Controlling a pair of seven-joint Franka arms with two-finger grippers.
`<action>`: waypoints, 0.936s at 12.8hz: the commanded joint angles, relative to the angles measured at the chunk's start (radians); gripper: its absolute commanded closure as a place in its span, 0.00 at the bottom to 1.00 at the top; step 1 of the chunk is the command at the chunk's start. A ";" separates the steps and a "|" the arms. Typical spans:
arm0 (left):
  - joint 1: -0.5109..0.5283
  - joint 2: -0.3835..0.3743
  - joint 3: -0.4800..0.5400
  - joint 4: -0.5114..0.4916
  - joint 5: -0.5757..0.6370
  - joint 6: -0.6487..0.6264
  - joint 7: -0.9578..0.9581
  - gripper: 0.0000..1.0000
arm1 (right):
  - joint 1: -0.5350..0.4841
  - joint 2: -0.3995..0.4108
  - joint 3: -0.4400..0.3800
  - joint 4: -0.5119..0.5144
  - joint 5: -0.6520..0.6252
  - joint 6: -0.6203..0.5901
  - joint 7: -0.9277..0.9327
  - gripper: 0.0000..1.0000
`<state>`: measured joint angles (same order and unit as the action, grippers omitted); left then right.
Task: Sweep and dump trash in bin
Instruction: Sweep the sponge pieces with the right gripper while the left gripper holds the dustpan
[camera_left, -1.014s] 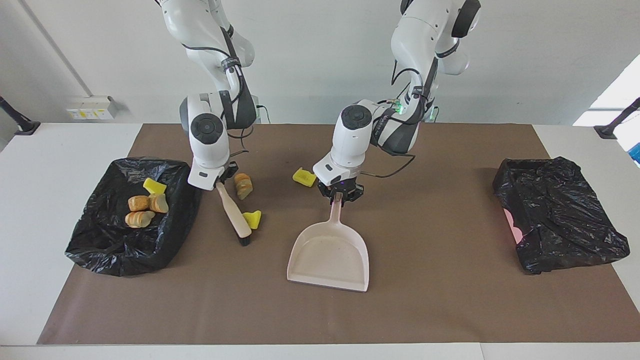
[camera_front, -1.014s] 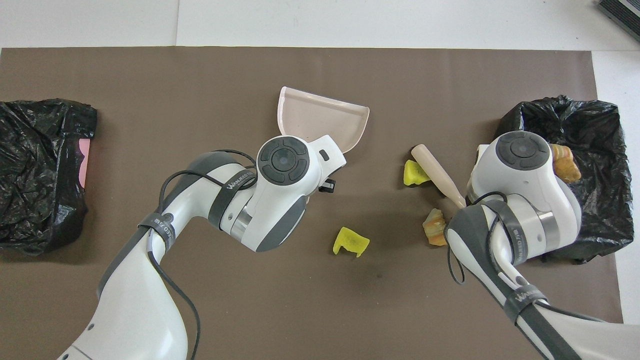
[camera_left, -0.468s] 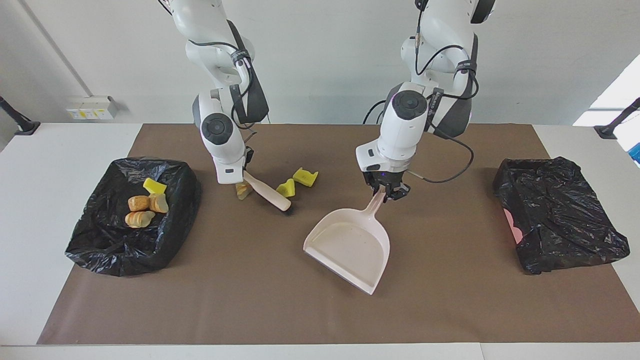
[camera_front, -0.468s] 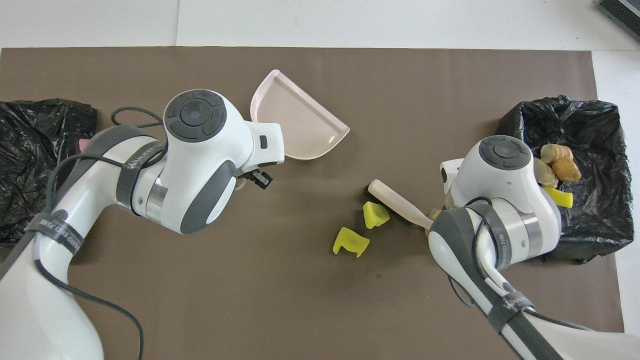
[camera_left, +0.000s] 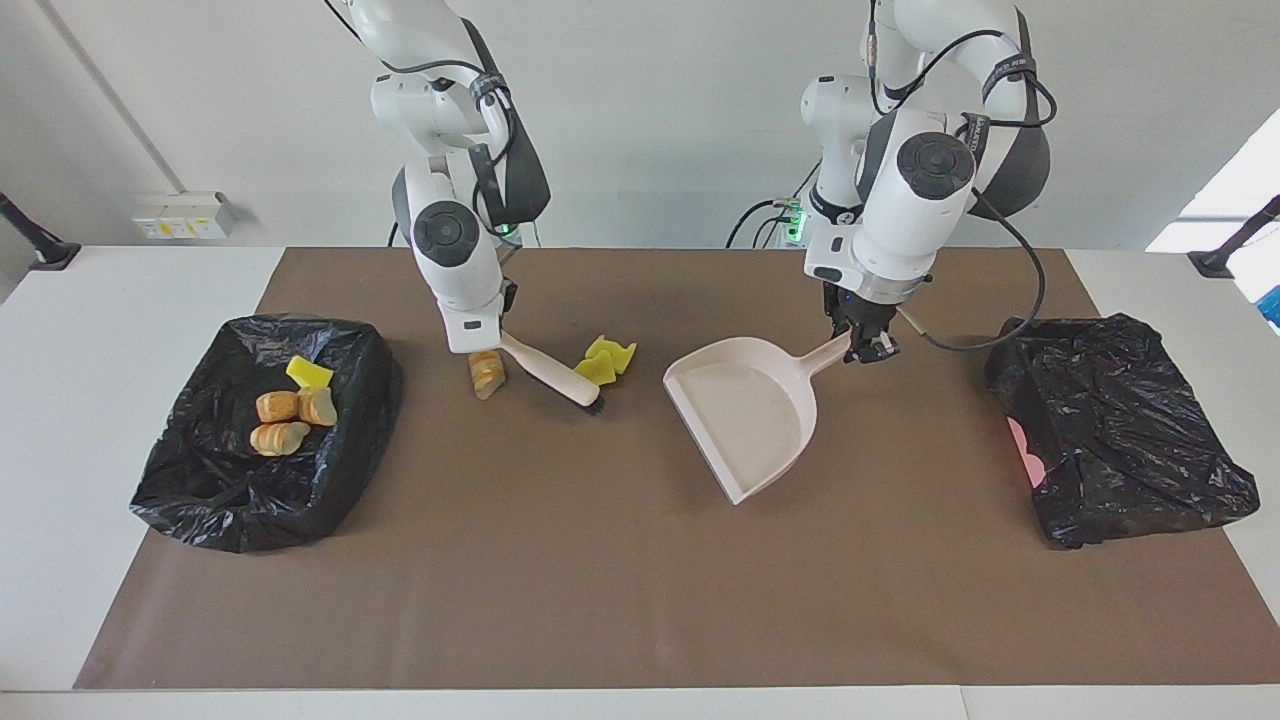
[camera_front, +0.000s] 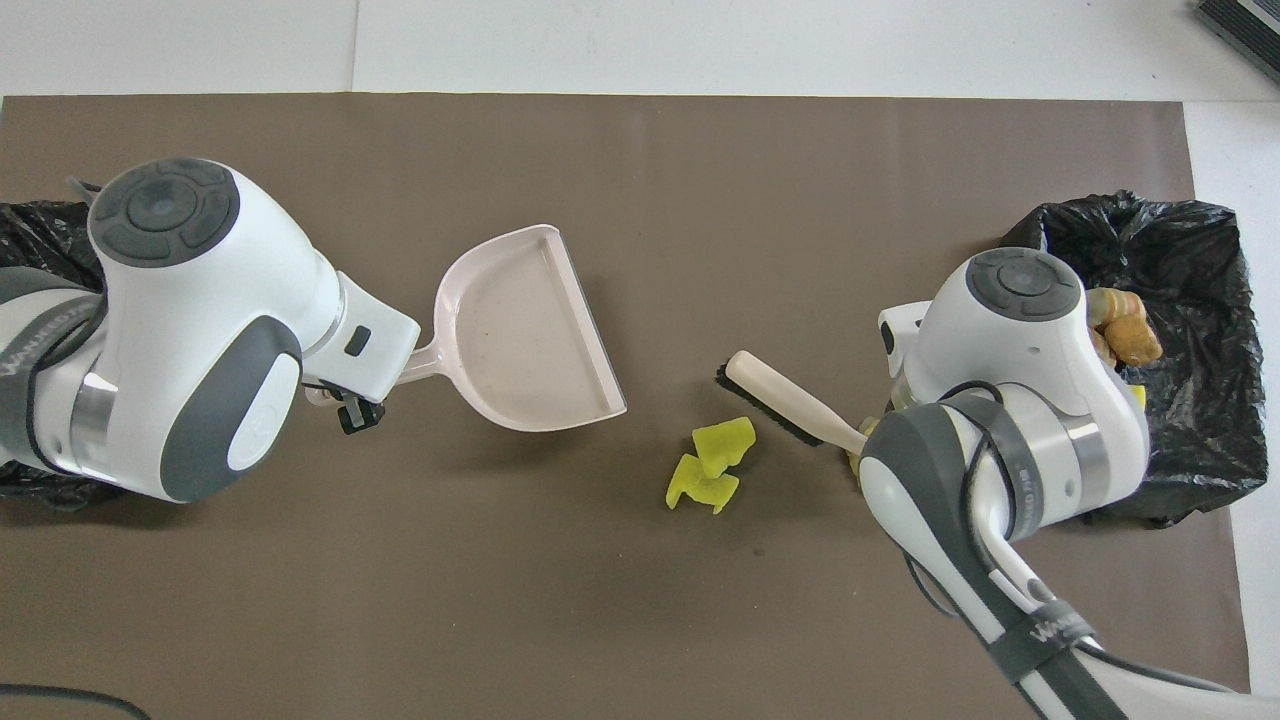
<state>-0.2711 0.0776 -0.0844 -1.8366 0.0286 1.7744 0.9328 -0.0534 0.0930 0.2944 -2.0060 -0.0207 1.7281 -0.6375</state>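
My right gripper (camera_left: 490, 346) is shut on the handle of a beige brush (camera_left: 548, 372), whose bristle end is held over the brown mat beside two bright yellow scraps (camera_left: 605, 361). They touch each other in the overhead view (camera_front: 712, 464). A tan bread chunk (camera_left: 487, 372) lies under the right gripper. My left gripper (camera_left: 866, 344) is shut on the handle of the beige dustpan (camera_left: 745, 412). The pan's mouth is turned toward the scraps (camera_front: 520, 335). The black-lined bin (camera_left: 200, 500) at the right arm's end holds a yellow scrap (camera_left: 308, 372) and three bread chunks (camera_left: 280, 406).
A second black-bagged bin (camera_left: 1120, 430) with a pink patch on its side stands at the left arm's end of the mat. The brown mat (camera_left: 560, 600) is bare on the part farthest from the robots. The left arm's cable hangs near the dustpan handle.
The left gripper carried the dustpan toward the left arm's end and turned its mouth toward the scraps. The brush pushed one yellow scrap against the other.
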 joint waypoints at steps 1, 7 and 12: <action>0.003 -0.133 -0.009 -0.211 0.013 0.096 0.070 1.00 | -0.058 -0.029 0.000 0.016 0.019 -0.073 0.149 1.00; -0.066 -0.225 -0.014 -0.430 0.011 0.229 0.083 1.00 | -0.216 -0.151 0.000 -0.123 0.007 -0.064 0.355 1.00; -0.112 -0.233 -0.014 -0.501 0.011 0.303 0.049 1.00 | -0.218 -0.392 0.005 -0.472 0.027 0.143 0.487 1.00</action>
<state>-0.3662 -0.1100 -0.1114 -2.2832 0.0287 2.0392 0.9994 -0.2697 -0.1441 0.2882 -2.3053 -0.0204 1.7804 -0.1762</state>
